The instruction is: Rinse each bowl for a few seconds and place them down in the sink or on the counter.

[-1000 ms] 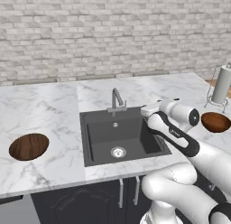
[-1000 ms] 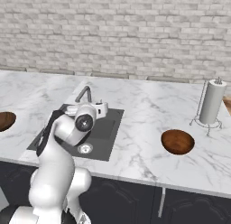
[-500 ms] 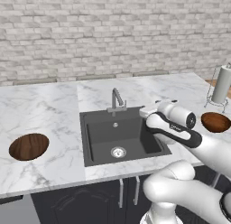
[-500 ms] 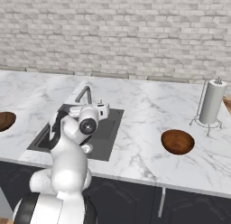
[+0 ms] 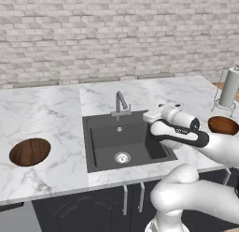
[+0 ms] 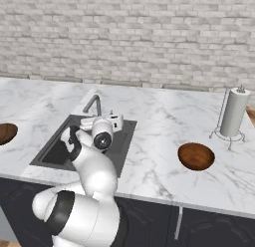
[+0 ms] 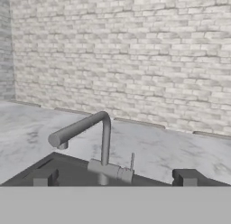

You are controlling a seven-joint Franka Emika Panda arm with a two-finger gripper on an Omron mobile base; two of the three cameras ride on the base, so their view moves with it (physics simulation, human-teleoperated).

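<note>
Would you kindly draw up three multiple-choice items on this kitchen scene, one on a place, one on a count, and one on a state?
1. Where does the paper towel holder stand?
A. in the sink
B. on the counter, beyond the right-hand bowl
C. beside the left-hand bowl

2. How many wooden bowls lie on the counter?
A. one
B. two
C. three

3. How is the end effector?
A. open and empty
B. shut on a bowl
C. shut on the faucet

Answers:
1 B: the holder rises just past the right-hand bowl.
2 B: one bowl lies on each side of the sink.
3 A: its fingertips stand wide apart, facing the faucet, with nothing between them.
</note>
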